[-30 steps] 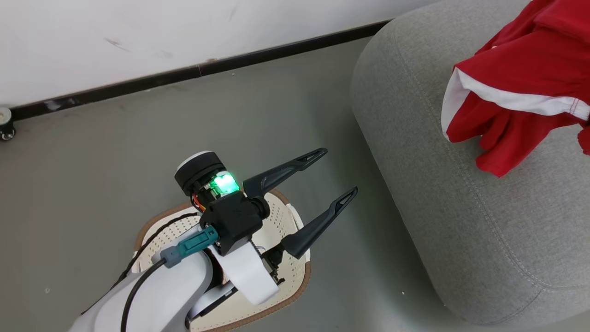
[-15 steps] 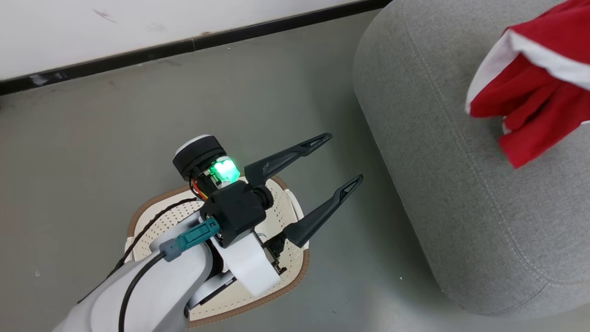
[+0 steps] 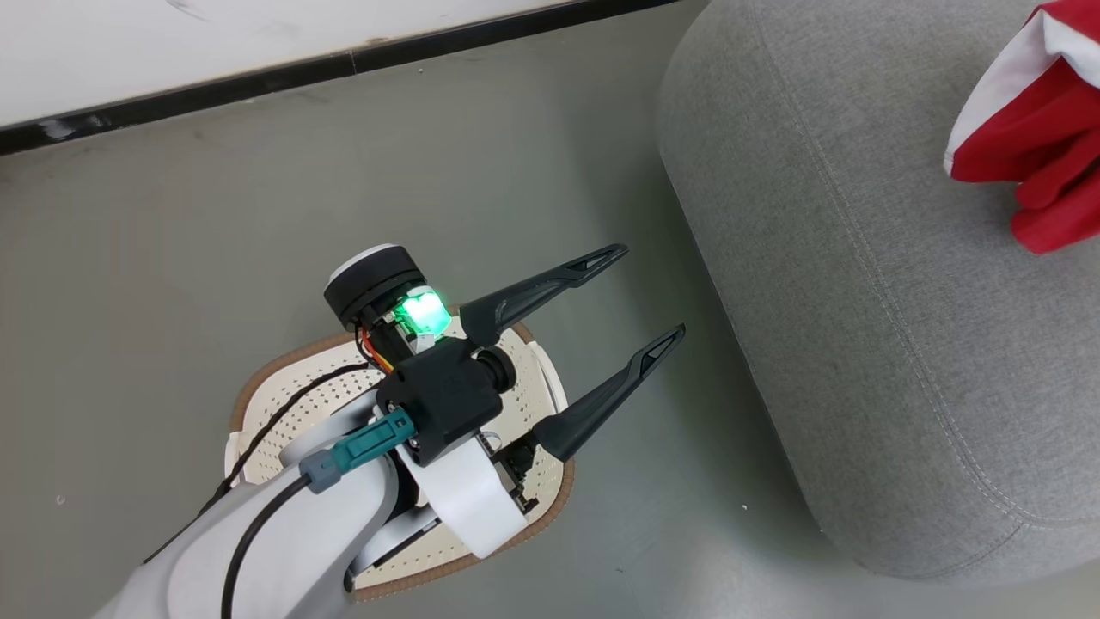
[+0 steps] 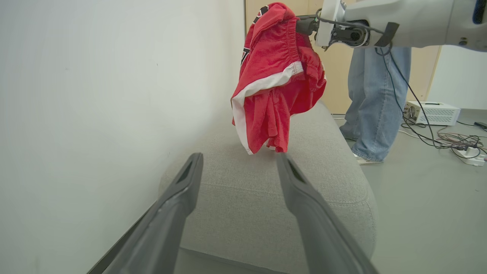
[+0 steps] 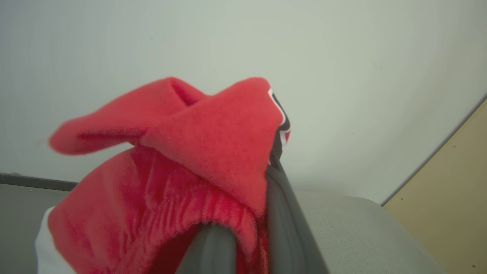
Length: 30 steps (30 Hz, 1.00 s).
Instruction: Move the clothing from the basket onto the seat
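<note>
The clothing (image 4: 274, 83) is clamped in the narrowly closed right pincer (image 5: 251, 213) and hangs below it over the seat (image 3: 859, 301). The left pincer (image 3: 653, 289) is spread wide and empty, with the basket (image 3: 258, 404) beneath it. On release, draped fabric could catch on a finger and be dragged off the seat.
</note>
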Available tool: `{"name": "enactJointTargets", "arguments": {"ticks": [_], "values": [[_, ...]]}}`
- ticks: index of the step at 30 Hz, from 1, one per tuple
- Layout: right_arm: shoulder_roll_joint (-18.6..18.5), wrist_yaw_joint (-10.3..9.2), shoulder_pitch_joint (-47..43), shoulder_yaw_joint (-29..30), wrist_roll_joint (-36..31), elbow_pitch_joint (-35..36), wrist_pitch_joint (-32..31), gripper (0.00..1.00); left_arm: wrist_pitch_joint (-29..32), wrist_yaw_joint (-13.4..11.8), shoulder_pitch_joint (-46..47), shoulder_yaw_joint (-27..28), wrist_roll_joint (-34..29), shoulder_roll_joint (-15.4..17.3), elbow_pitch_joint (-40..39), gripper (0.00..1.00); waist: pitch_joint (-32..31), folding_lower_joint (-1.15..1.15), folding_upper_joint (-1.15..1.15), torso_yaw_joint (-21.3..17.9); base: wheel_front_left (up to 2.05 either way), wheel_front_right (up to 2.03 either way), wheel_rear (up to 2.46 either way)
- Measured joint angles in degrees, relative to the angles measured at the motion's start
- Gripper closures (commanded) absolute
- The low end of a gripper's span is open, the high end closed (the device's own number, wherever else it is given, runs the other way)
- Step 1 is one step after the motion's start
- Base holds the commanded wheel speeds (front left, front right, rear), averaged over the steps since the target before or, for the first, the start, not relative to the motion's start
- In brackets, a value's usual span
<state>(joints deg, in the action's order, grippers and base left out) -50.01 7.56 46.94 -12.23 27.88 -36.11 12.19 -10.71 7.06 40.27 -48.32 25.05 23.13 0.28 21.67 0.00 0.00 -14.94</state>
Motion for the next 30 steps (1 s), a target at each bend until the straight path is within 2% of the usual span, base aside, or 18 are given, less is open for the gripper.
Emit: {"name": "enactJointTargets", "arguments": {"ticks": [12, 22, 30], "values": [[4.8, -0.01, -6.2, 1.7, 4.0, -7.3, 0.9, 1.0, 0.7, 0.0, 1.1, 0.0, 0.0, -0.2, -1.0, 0.0, 2.0, 0.0, 0.0, 0.5, 0.0, 0.0, 0.0], [6.8, -0.01, -7.8, 2.3, 4.2, -11.6, 1.5, 1.0, 1.6, 0.0, 1.7, -0.1, -0.1, -0.2, -1.4, 0.0, 3.7, 0.0, 0.0, 0.9, 0.0, 0.0, 0.0], [9.7, -0.01, -9.0, 0.7, 4.5, -14.0, 1.5, 1.0, 2.1, 0.0, 2.3, -0.1, -0.1, 0.1, -1.9, 0.0, 5.1, 0.0, 0.0, 0.8, 0.0, 0.0, 0.0]]}}
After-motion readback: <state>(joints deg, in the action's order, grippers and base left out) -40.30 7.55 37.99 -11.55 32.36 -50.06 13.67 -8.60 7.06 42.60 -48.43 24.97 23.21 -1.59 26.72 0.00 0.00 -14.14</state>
